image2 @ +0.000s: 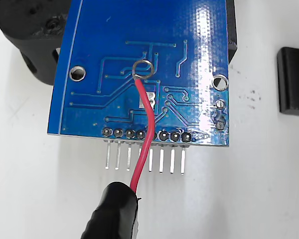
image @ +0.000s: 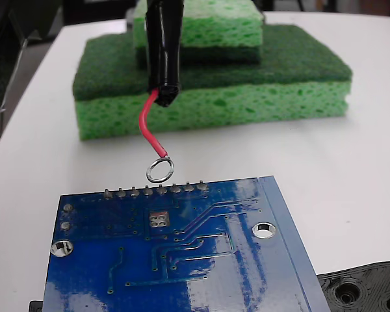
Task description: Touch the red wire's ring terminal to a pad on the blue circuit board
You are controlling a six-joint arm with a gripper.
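Blue circuit board (image: 201, 260): nearest the camera in the fixed view, it is resting on black plastic parts above the white tabletop (image: 351, 169); its long axis runs away from the lens, and the edge with the solder blobs and pins is turned toward the sponges.
Sponges (image: 214, 84): two green sponges are stacked behind the board, the smaller one on the dark scouring face of the larger.
Black plastic part (image: 370, 286): seen at the lower right of the fixed view, just beside the board's corner; holes are visible in it.
Black sleeve (image: 164, 45): a glossy sleeve is hung from above, pointing down toward the board's far edge.
Red wire (image: 148, 123): it is curved out of the sleeve's lower end, its length running downward and toward the board.
Ring terminal (image: 160, 170): in the fixed view it is held above the pin edge, apart from the board; in the wrist view it is seen over the traces past the pad.
Pad (image: 158, 220): a small silver square is seen inboard of the solder row, crossed by the wire in the wrist view.
Hand: no fingers are shown, so its state cannot be told.
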